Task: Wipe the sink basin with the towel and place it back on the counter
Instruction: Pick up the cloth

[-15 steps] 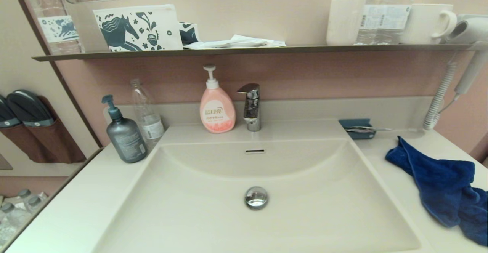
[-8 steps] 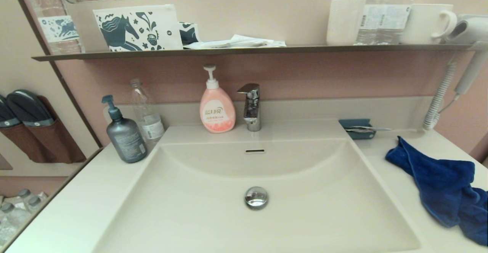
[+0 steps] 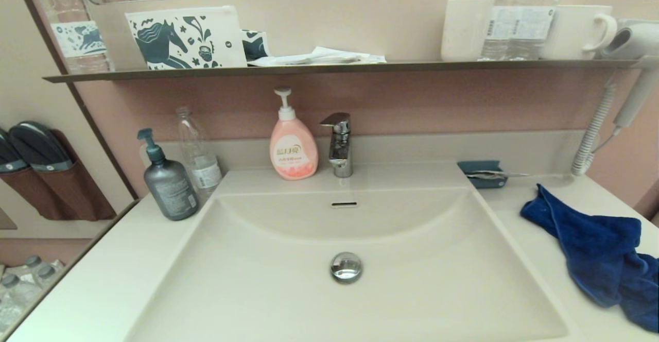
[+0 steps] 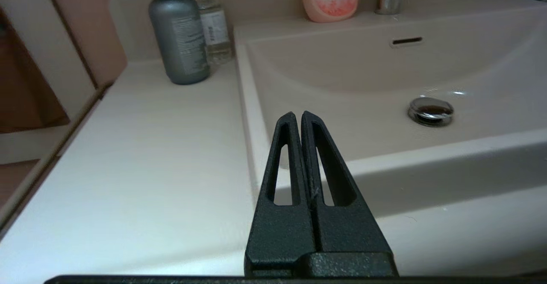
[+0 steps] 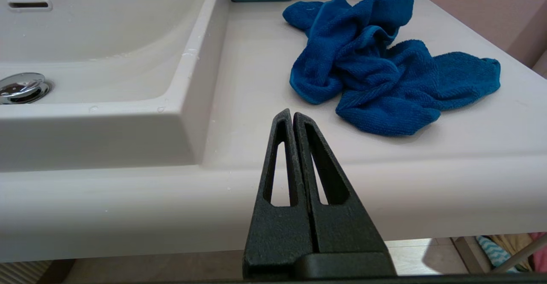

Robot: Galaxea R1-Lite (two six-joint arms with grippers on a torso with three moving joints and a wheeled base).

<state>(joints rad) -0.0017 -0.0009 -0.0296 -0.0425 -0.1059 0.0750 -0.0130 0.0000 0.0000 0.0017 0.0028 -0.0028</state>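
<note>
Nearest us, our right gripper (image 5: pixel 291 113) hangs off the front edge of the counter (image 5: pixel 256 78), fingers pressed together on nothing, pointing toward the towel (image 5: pixel 384 70). Our left gripper (image 4: pixel 297 115) sits likewise at the front, fingers together and empty, low over the counter's left side by the rim of the sink basin (image 4: pixel 342 78).

From the head view, the basin (image 3: pixel 288 290) lies at the centre with its drain plug (image 3: pixel 346 267) bare. The towel (image 3: pixel 592 254) lies crumpled on the counter at about three o'clock from the plug, likely within the right arm's easy reach. We judge it not yet picked up.

Farther back, the faucet (image 3: pixel 340 143) stands at twelve o'clock, with a pink soap bottle (image 3: pixel 292 146) beside it.
</note>
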